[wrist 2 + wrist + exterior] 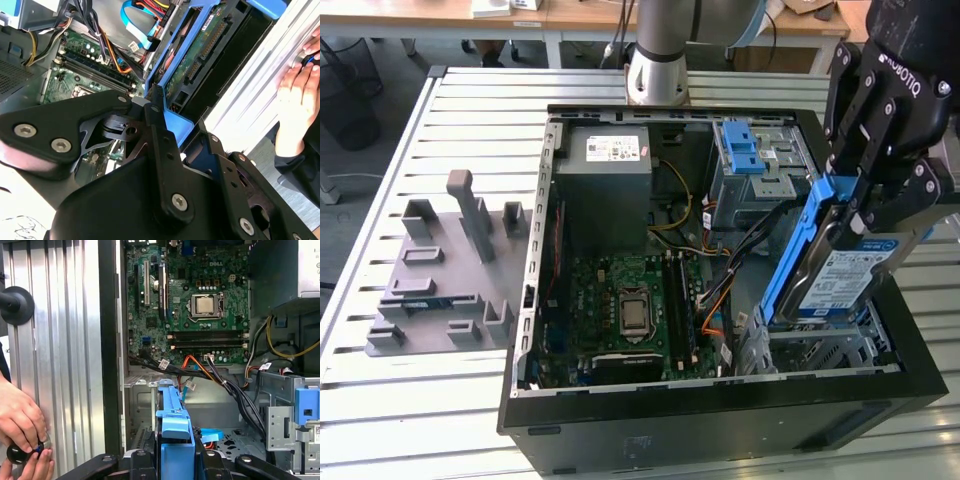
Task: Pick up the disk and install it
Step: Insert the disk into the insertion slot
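The gripper (872, 205) clamps its fingers on the blue carrier of the disk (842, 282). The disk is held on edge, tilted, over the bay in the case's (720, 425) corner on the exterior view's right. Its white-and-blue label faces outward. A white sticker marks the power supply (605, 185). Cables (740, 250) run just beside the disk's blue edge.

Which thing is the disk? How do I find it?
Find the open black computer case on the slatted metal table. At its side on the exterior view's right, the black gripper holds the disk on edge. Only it is a flat silver slab with a blue frame and white-and-blue label.
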Available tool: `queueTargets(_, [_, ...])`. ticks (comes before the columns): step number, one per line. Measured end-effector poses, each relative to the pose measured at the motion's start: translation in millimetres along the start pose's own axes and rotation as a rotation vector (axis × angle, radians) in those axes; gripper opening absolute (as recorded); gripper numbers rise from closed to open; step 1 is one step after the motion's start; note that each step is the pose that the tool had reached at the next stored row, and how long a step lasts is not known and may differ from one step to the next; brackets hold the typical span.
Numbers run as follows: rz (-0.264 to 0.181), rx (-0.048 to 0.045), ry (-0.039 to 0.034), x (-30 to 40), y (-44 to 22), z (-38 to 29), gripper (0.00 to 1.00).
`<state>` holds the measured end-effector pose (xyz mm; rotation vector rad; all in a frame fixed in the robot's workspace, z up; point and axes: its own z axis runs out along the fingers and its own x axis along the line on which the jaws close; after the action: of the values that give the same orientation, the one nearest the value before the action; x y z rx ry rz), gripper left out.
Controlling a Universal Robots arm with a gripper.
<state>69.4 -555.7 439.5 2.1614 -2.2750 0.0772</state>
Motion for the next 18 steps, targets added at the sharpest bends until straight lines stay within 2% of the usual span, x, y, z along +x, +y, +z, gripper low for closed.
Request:
queueTargets(12, [-0.001, 0.0, 0.0001, 3.1, 0.0, 5.5, 0.36])
queueTargets(18, [-0.001, 0.0001, -0.0001, 2.9, 0.1, 10.4, 0.36])
